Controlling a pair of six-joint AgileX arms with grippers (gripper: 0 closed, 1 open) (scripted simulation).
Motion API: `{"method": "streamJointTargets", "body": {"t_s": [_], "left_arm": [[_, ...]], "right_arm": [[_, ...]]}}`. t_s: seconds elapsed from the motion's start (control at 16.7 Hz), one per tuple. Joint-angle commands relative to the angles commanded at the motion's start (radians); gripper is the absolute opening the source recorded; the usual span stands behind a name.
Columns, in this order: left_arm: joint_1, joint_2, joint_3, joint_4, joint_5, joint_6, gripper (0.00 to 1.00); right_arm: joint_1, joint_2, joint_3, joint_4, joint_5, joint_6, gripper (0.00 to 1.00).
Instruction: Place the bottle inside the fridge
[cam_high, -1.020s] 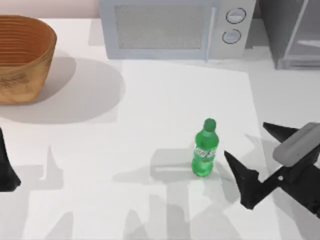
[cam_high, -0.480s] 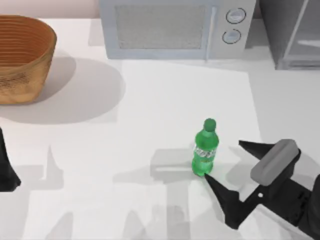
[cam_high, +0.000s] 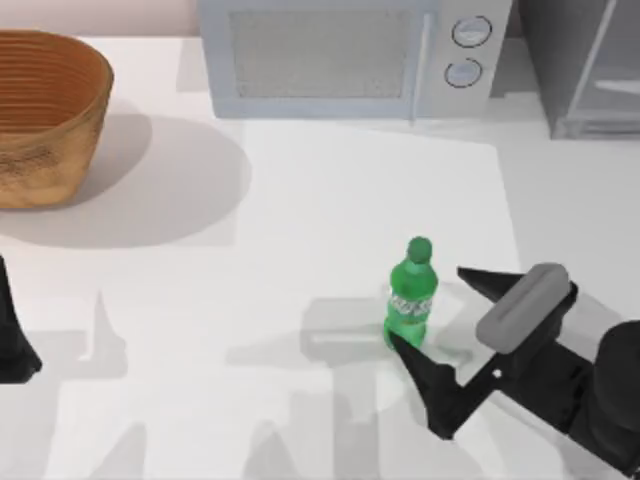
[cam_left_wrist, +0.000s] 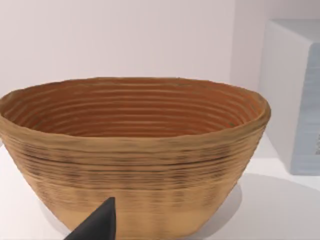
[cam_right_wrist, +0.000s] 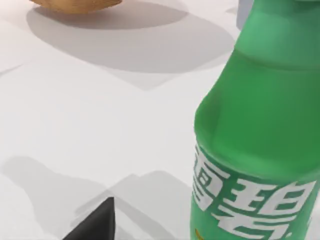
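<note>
Right now the white table (cam_high: 300, 220) carries soft grey shadows, and a pale wall runs behind it. Along the back edge stand a light grey microwave (cam_high: 350, 55) and, at the right corner, the dark grey fridge (cam_high: 585, 65). A woven basket (cam_high: 45, 110) sits at the far left. The green bottle (cam_high: 411, 297) stands upright on the table, right of centre, well short of the fridge. The right gripper (cam_high: 430, 305) reaches in from the right, its dark fingers spread wide but not yet around the bottle. The left gripper (cam_high: 12, 335) is parked at the left edge; whether it is spread, I cannot tell.
</note>
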Motion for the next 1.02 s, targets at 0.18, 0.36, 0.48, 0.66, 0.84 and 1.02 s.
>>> {"method": "streamJointTargets", "body": {"t_s": [0.18, 0.36, 0.48, 0.66, 0.84, 1.02], "left_arm": [[0.000, 0.000, 0.000, 0.000, 0.000, 0.000, 1.00], [0.000, 0.000, 0.000, 0.000, 0.000, 0.000, 1.00], [0.000, 0.000, 0.000, 0.000, 0.000, 0.000, 1.00], [0.000, 0.000, 0.000, 0.000, 0.000, 0.000, 1.00], [0.000, 0.000, 0.000, 0.000, 0.000, 0.000, 1.00], [0.000, 0.000, 0.000, 0.000, 0.000, 0.000, 1.00]], "right_arm": [[0.015, 0.048, 0.092, -0.043, 0.015, 0.003, 1.00], [0.027, 0.077, 0.149, -0.072, 0.027, 0.005, 1.00], [0.027, 0.078, 0.151, -0.073, 0.028, 0.005, 1.00], [0.027, 0.078, 0.151, -0.073, 0.028, 0.005, 0.93], [0.027, 0.078, 0.151, -0.073, 0.028, 0.005, 0.70], [0.027, 0.078, 0.151, -0.073, 0.028, 0.005, 0.48]]}}
